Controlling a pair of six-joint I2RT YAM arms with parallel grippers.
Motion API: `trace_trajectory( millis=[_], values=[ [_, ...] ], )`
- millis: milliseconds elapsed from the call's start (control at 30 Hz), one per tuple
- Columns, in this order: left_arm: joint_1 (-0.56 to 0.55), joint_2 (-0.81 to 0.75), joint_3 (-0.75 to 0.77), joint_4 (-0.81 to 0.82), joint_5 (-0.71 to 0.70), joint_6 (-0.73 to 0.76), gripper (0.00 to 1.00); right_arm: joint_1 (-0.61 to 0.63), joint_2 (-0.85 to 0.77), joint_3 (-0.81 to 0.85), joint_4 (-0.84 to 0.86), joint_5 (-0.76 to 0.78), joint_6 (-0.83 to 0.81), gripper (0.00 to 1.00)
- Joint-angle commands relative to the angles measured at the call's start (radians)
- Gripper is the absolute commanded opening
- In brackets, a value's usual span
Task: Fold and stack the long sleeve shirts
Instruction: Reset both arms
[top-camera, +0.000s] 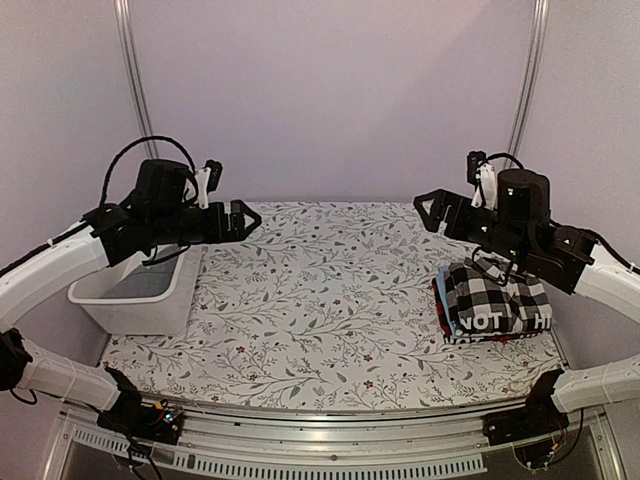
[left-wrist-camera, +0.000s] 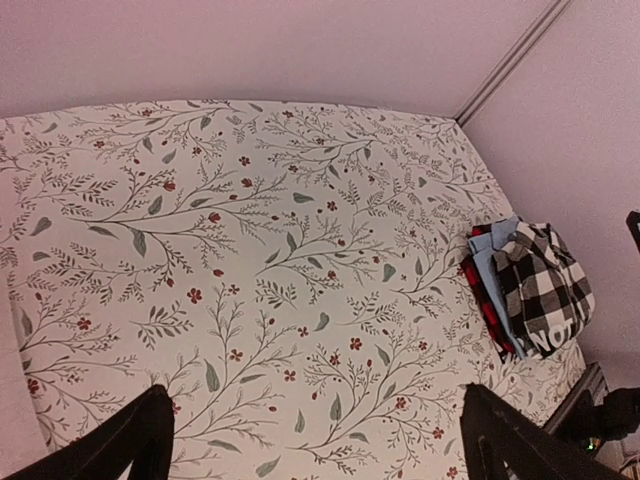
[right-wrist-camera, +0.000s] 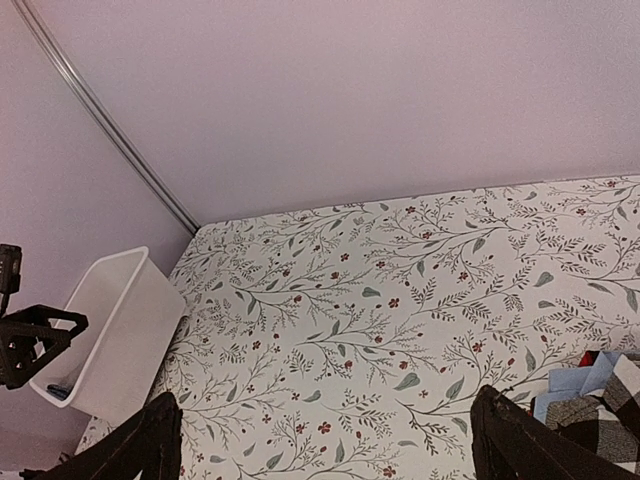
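Observation:
The long sleeve shirts lie folded in one stack at the table's right side: the black-and-white checked one (top-camera: 495, 300) on top, a light blue one (left-wrist-camera: 497, 285) under it, a red-and-black one (left-wrist-camera: 482, 290) at the bottom. The stack's corner shows in the right wrist view (right-wrist-camera: 600, 390). My left gripper (top-camera: 243, 220) is open and empty, raised above the table's left side by the tub. My right gripper (top-camera: 432, 210) is open and empty, raised above and behind the stack. Their fingers (left-wrist-camera: 130, 440) (right-wrist-camera: 520, 445) stand wide apart.
A white plastic tub (top-camera: 135, 290) stands at the table's left edge, also in the right wrist view (right-wrist-camera: 110, 335). The floral tablecloth (top-camera: 320, 290) covers the table. Metal posts stand at the back corners.

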Motion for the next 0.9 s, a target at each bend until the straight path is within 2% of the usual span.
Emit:
trace_trajectory(
  millis=[0,867],
  values=[
    [0.014,-0.020,-0.019,0.016,-0.015,0.010,1.00,-0.001,-0.027,-0.034,0.039,0.043,-0.013,0.99],
    [0.013,-0.030,-0.027,0.012,-0.016,0.011,1.00,-0.001,-0.039,-0.063,0.057,0.040,-0.009,0.99]
  ],
)
